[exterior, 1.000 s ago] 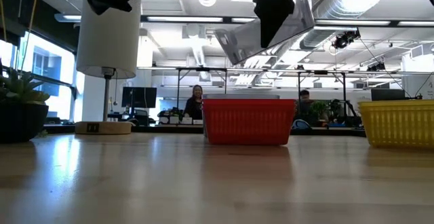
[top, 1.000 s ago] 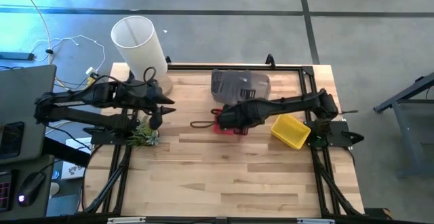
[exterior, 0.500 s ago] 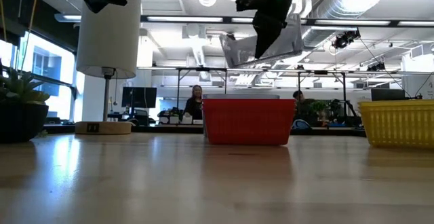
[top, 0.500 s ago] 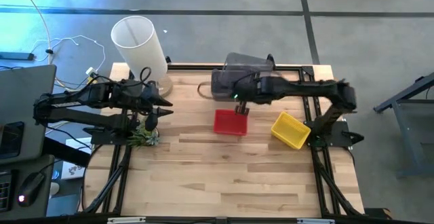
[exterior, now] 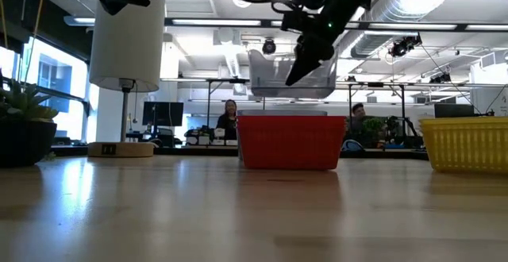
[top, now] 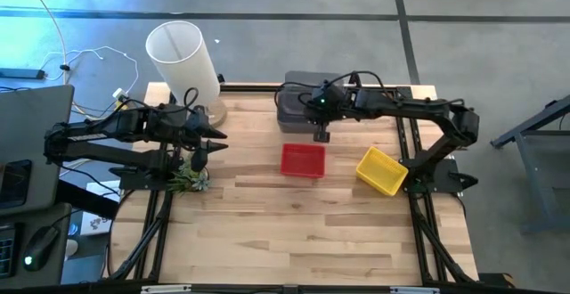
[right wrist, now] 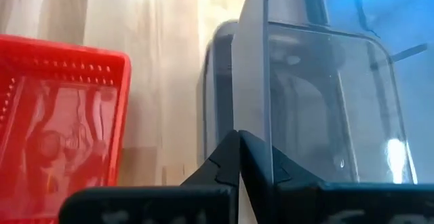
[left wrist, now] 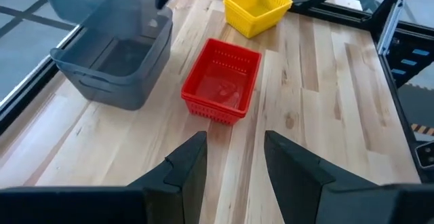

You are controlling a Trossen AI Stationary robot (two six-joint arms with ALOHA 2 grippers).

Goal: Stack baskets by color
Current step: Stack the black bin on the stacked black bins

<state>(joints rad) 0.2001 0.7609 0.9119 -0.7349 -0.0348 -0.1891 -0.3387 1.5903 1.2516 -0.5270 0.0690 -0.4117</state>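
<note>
My right gripper (right wrist: 239, 153) is shut on a translucent dark grey basket (exterior: 278, 75), held in the air at the far middle of the table. A second grey basket (left wrist: 115, 68) stands on the wood just below it. The red basket (top: 303, 160) sits at the table's middle. Near the right edge, the yellow basket (top: 381, 171) rests on its bottom, turned slantwise. My left gripper (top: 212, 142) waits open at the left side, above the table. My right gripper pinches one side wall of the grey basket at its rim (right wrist: 256, 95) between its two fingers. The fingers slant down from the table's right and near side. The basket is lifted clear, nearly level, opening up, above the other grey basket.
A tall white cylinder on a wooden base (top: 183, 58) stands at the far left corner. A green leafy clump (top: 189, 178) lies at the left edge under my left arm. Black frame rails (top: 405, 125) run along the table's sides. The near half is bare wood.
My right gripper has swung from above the red basket toward the table's far edge, carrying the grey basket. The basket was tilted steeply and now hangs nearly level over the other grey basket.
</note>
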